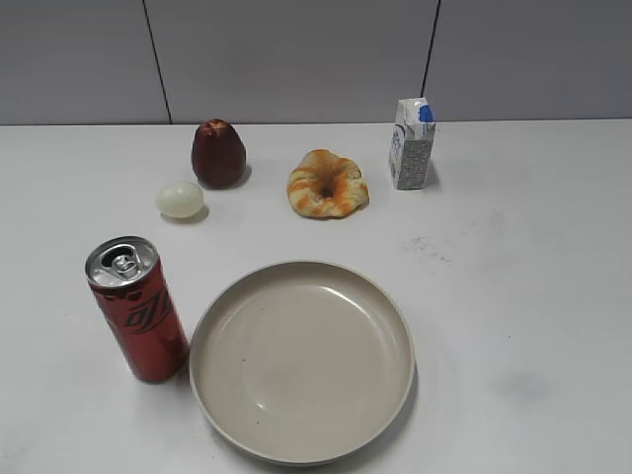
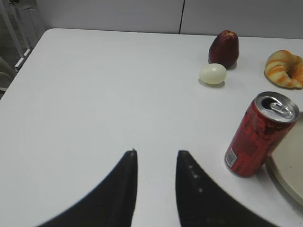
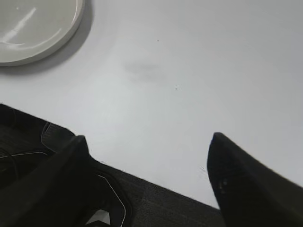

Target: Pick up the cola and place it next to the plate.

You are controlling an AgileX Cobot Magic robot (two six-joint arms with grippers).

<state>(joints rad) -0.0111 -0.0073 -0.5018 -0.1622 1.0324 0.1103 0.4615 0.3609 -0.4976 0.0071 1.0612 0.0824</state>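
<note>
Cola [image 1: 138,311] (black lettering unreadable) stands beside plate [image 1: 301,360]; left tool [image 2: 156,152] narrow, right tool [image 3: 149,139] wide.

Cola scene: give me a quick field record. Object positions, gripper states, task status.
cola: can upright, left of plate, very close to its rim; contact cannot be told
plate: empty, front centre
behind: dark red fruit, pale egg, bread ring, small carton, all along the back of the table
left gripper: open, empty, away from the can
right gripper: open, empty, over bare table
task status: can already stands beside plate, not held
</note>
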